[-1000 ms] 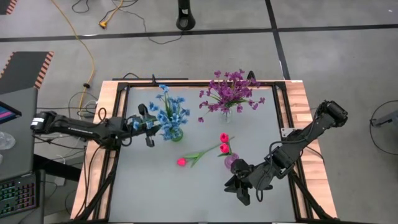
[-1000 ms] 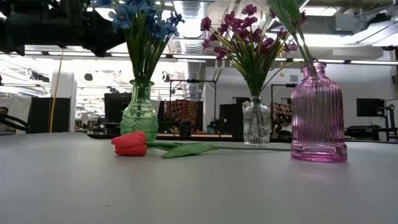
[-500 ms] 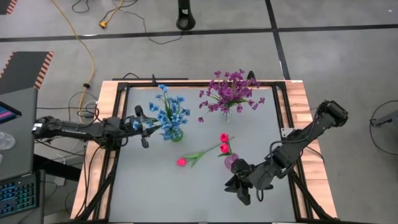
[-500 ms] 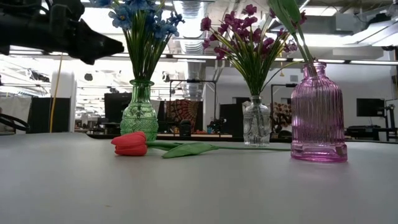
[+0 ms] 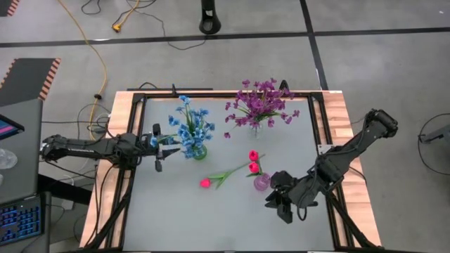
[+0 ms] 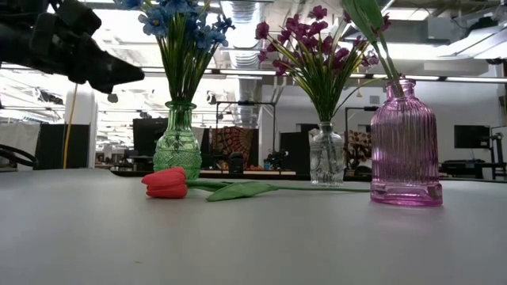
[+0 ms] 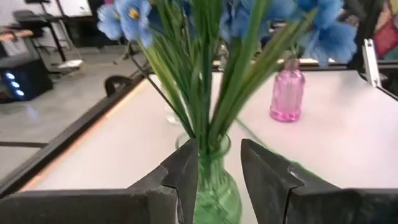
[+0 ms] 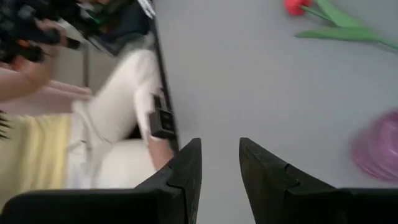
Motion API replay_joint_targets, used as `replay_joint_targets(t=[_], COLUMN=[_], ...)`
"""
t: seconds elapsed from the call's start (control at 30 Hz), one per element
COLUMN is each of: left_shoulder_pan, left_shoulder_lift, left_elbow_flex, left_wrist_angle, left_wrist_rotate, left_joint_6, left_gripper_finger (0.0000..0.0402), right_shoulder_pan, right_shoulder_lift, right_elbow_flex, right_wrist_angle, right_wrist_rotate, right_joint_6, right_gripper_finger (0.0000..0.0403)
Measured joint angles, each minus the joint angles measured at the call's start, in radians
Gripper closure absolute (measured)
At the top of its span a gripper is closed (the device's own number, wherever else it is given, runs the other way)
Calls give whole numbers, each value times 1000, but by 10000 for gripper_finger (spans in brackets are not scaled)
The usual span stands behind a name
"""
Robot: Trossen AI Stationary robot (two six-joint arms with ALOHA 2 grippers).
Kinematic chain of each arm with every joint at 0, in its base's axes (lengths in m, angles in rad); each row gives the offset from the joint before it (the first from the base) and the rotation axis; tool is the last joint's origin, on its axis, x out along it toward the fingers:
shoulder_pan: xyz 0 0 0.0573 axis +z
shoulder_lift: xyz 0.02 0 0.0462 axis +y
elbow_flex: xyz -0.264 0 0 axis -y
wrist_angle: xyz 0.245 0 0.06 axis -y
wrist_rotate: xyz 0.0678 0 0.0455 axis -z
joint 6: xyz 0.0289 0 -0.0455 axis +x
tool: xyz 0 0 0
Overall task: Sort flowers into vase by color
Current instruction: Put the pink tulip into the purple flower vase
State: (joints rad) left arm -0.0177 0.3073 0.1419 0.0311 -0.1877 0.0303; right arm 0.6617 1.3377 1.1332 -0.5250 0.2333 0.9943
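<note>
Flowers are mostly sorted already: the blue sprigs [image 5: 191, 126] stand in the green vase [image 6: 177, 147] at centre-left of your high view, the purple sprigs [image 5: 257, 104] in the clear vase [image 6: 325, 154] at upper centre, and two pink buds [image 5: 253, 160] rise from the pink vase [image 5: 261, 183] just right of centre. One pink tulip [image 5: 205, 183] lies flat on the grey tabletop [image 5: 176, 218] between the green and pink vases, its bud toward the lower left and its stem running up to the right toward the pink vase; in your low view it lies in front of the green vase.

Your left end effector [image 5: 157, 146] sits just left of the blue sprigs, above the tabletop. In its wrist view the fingers [image 7: 186, 174] are parted with nothing between them, framing the green vase's neck farther off.

Your right end effector [image 5: 285, 209] hovers at the lower right of the high view, just beside the pink vase but apart from it. Its fingers [image 8: 186, 168] are spread and empty, with only bare tabletop in the gap. Beyond the tabletop edge that wrist view shows a person [image 8: 118, 124] in light clothing.
</note>
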Motion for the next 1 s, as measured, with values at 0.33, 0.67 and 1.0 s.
replay_joint_targets(t=[0.33,0.67,1.0], left_shoulder_pan=[0,0,0], left_shoulder_lift=[-5,-5,-5], left_elbow_flex=[0,0,0], left_wrist_angle=[-35,-34,-34], left_wrist_rotate=[17,17,17], left_joint_6=[-27,-28,-27], left_gripper_finger=[291,291,291], right_shoulder_pan=[49,4,-134], right_shoulder_lift=[-85,-89,-89], right_elbow_flex=[0,0,0], right_wrist_angle=[-268,-494,-534], right_wrist_rotate=[1,89,85], right_joint_6=[1,0,-219], right_gripper_finger=[267,267,267])
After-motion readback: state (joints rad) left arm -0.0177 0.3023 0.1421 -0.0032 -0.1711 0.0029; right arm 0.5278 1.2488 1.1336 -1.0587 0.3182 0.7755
